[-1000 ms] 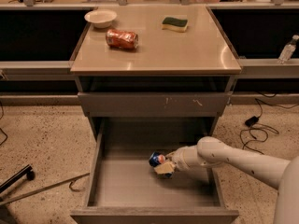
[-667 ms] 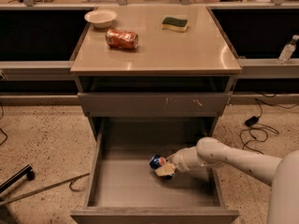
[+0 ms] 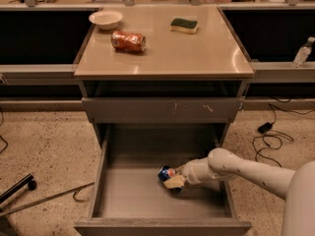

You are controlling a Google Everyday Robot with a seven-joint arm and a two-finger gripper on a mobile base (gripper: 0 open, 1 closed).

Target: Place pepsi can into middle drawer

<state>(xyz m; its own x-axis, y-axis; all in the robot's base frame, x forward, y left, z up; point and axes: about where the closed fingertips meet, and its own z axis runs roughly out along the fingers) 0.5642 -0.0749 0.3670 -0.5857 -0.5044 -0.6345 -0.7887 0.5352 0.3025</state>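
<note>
One pepsi can (image 3: pixel 166 172), inside the open middle drawer (image 3: pixel 130 196), right of centre. Gripper (image 3: pixel 173 181) is clamped around it, arm reaching in from the right. On the countertop: one orange can (image 3: pixel 128 41), one bowl (image 3: pixel 105 19), one sponge (image 3: pixel 184 25). One scratched drawer front (image 3: pixel 162 110) above, closed.

The middle drawer (image 3: pixel 128 195) stood pulled out at the near side of the cabinet, and a white arm (image 3: pixel 246 168) reached into it from the right. The gripper (image 3: pixel 173 182) sat low over the drawer floor, right of centre, with the pepsi can (image 3: pixel 166 172) touching its tip. Above, a scratched drawer front (image 3: pixel 162 109) was closed. On the cabinet top (image 3: pixel 197 53) lay an orange-red can (image 3: pixel 128 41) on its side, a white bowl (image 3: pixel 106 19) at far left and a green sponge (image 3: pixel 183 25) further right.
</note>
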